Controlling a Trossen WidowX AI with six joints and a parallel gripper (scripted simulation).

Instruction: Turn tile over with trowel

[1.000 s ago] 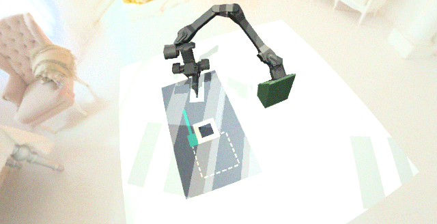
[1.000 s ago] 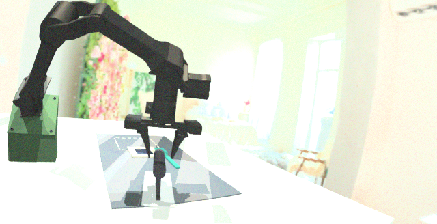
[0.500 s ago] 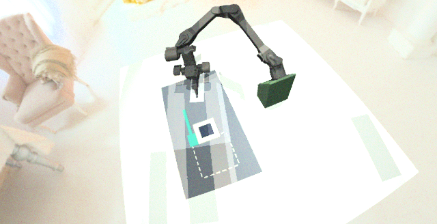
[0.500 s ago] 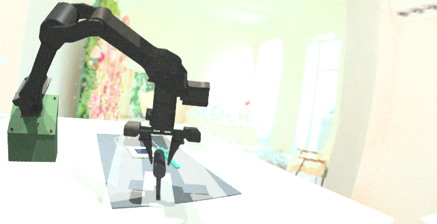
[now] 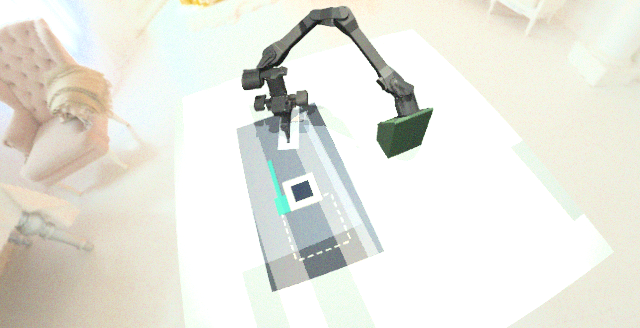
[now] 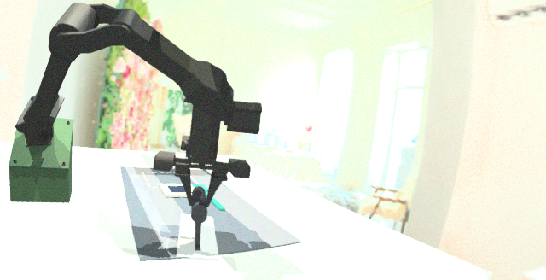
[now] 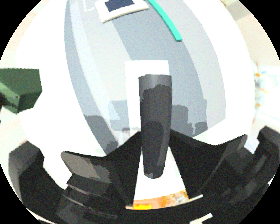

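The trowel's black handle (image 5: 288, 136) (image 6: 198, 235) (image 7: 155, 92) rises on a thin shaft from what looks like its flat white blade (image 5: 295, 142) (image 6: 210, 234) (image 7: 133, 71), which lies on the mat's near end. My gripper (image 5: 286, 119) (image 6: 199, 203) (image 7: 153, 133) points down and is shut on the handle, one finger each side. The tile (image 5: 302, 191) (image 6: 177, 189) (image 7: 121, 6) lies flat, white with its dark square mark up, at the edge of the dashed outline (image 5: 346, 230), beyond the trowel and apart from it.
A teal flat tool (image 5: 274, 178) (image 6: 218, 205) (image 7: 167, 21) lies on the mat (image 5: 260, 228) (image 6: 252, 218) (image 7: 211, 75) beside the tile, its wide end close to the tile's edge. The green arm base (image 5: 406, 134) (image 6: 40, 183) (image 7: 21, 87) stands off the mat to one side.
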